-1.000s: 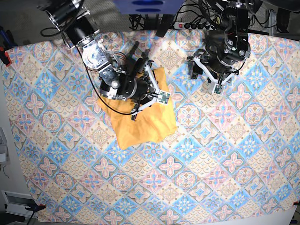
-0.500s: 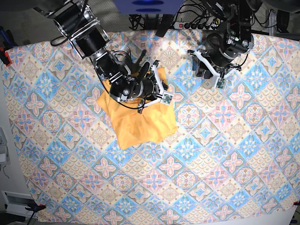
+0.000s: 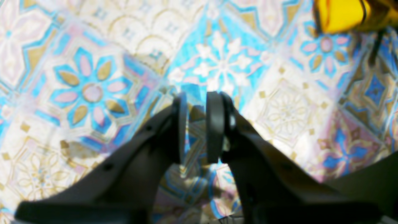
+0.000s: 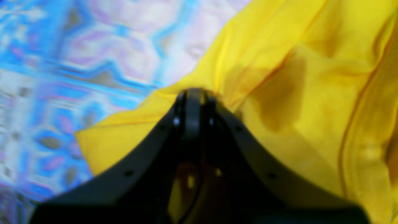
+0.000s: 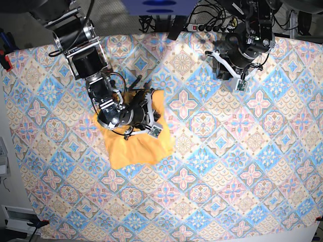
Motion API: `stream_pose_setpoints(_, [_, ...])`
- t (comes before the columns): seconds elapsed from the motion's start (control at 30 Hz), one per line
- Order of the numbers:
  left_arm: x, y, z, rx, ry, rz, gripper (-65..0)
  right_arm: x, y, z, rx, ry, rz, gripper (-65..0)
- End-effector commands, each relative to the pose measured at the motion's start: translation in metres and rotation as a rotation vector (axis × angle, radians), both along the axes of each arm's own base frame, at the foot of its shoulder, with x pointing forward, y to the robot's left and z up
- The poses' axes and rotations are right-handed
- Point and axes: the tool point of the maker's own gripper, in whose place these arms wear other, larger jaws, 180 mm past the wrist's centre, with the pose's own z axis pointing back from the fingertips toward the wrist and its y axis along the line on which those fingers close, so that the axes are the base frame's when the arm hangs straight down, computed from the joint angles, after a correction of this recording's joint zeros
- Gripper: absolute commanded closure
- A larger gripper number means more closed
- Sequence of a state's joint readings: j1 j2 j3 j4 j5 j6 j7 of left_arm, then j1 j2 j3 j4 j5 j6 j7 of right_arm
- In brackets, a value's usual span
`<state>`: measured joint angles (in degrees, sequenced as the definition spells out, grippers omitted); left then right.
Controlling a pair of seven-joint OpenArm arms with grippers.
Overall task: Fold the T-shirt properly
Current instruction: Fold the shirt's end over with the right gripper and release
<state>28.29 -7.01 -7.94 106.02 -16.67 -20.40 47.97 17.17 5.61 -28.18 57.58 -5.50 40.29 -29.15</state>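
The yellow-orange T-shirt (image 5: pixel 133 146) lies folded into a rough square left of centre on the patterned cloth. My right arm (image 5: pixel 113 113) reaches down over the shirt's upper part. In the right wrist view my right gripper (image 4: pixel 192 91) is shut, and an edge of the T-shirt (image 4: pixel 311 93) bunches into its tips. My left arm (image 5: pixel 242 50) hangs over the cloth at the back right, well away from the shirt. My left gripper (image 3: pixel 197 99) holds nothing, its jaws a narrow gap apart. A corner of the T-shirt (image 3: pixel 339 14) shows at the top right of that view.
The blue-pink-beige tile-patterned cloth (image 5: pixel 227 166) covers the whole table. A power strip and cables (image 5: pixel 207 26) run along the back edge. A red clamp (image 5: pixel 5 60) sits at the cloth's left edge.
My right arm has swung down and left, and the T-shirt has slid that way with it. The left gripper's jaws have closed from wide to a narrow gap.
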Motion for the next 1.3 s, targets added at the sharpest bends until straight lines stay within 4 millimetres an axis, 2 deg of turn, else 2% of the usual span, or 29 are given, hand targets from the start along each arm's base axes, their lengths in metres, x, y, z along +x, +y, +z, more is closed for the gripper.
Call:
stream_pose_setpoints(0.0, [0.006,0.000,0.008,-0.002,-0.036,-0.003,-7.5,0.020,-0.007,0.013,-0.003,-0.043,-0.019,-2.9])
stream_pose_setpoints(0.1, [0.006,0.000,0.008,-0.003,-0.035,-0.005,-0.5,0.032,-0.024,0.016,-0.017,-0.063,-0.034,-2.9])
stream_pose_setpoints(0.33, [-0.008,-0.001,0.003,-0.005,-0.005,-0.006,0.0,0.057,-0.058,0.021,-0.058,-0.080,-0.072,-2.9])
stream_pose_setpoints(0.4, [-0.006,-0.002,0.007,-0.004,-0.018,-0.010,0.0,0.063,-0.066,0.025,-0.067,-0.093,-0.080,-2.9])
stream_pose_setpoints(0.43, [-0.011,-0.002,0.006,-0.004,-0.009,-0.010,0.0,0.067,-0.066,0.028,-0.062,-0.102,-0.080,-2.9])
stream_pose_setpoints(0.57, [-0.010,-0.006,0.022,-0.001,-0.047,-0.023,0.0,0.074,-0.078,0.030,-0.068,-0.104,-0.109,-2.9])
stream_pose_setpoints(0.67, [-0.012,-0.006,0.027,0.002,-0.056,-0.025,0.0,0.077,-0.083,0.033,-0.060,-0.109,-0.134,-2.9])
stream_pose_setpoints(0.77, [-0.016,-0.006,0.026,0.003,-0.046,-0.025,0.0,0.082,-0.089,0.036,-0.048,-0.114,-0.165,-2.9])
stream_pose_setpoints(0.93, [-0.027,-0.007,0.025,0.001,-0.029,-0.027,0.0,0.088,-0.112,0.033,-0.068,-0.091,-0.213,-2.9])
stream_pose_setpoints(1.1, [-0.032,-0.007,0.023,0.000,-0.018,-0.026,0.0,0.091,-0.118,0.036,-0.069,-0.099,-0.220,-2.9])
stream_pose_setpoints(1.17, [-0.032,-0.007,0.023,0.000,-0.018,-0.026,0.0,0.095,-0.116,0.044,-0.065,-0.128,-0.211,-2.8])
stream_pose_setpoints(1.27, [-0.032,-0.006,0.023,0.003,-0.016,-0.028,0.0,0.089,-0.120,0.050,-0.066,-0.146,-0.234,-2.8])
